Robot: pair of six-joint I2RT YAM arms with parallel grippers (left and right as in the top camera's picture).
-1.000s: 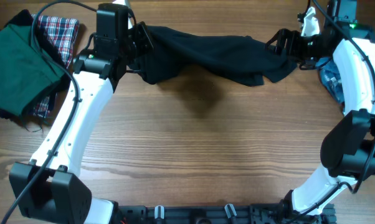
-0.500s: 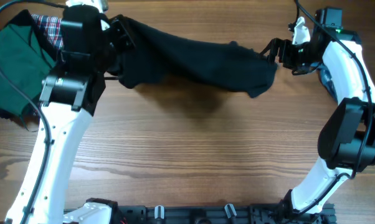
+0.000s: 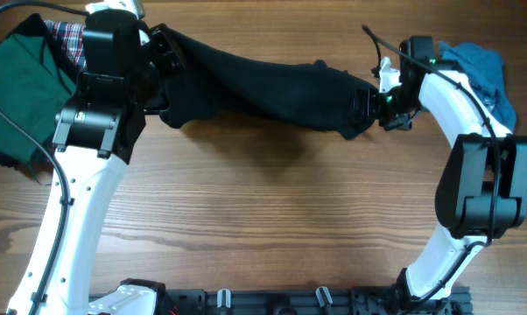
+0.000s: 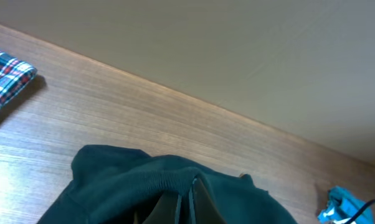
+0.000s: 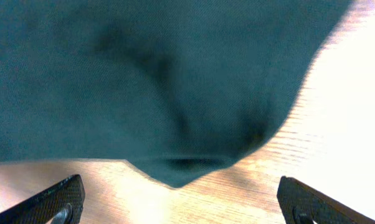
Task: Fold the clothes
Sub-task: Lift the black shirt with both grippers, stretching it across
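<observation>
Wooden table (image 3: 263, 219): black shirt (image 3: 263, 83) shifted left; blue garment (image 3: 482, 66) now uncovered.

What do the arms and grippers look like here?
Both the left arm and right arm have smooth white curved links joined by boxy black joint housings. Black cables run loosely along them. The right gripper has flat black fingers; the left gripper looks dark too.

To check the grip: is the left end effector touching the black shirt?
Touching. The left wrist view shows the left end effector shut on a fold of the black shirt.
</observation>
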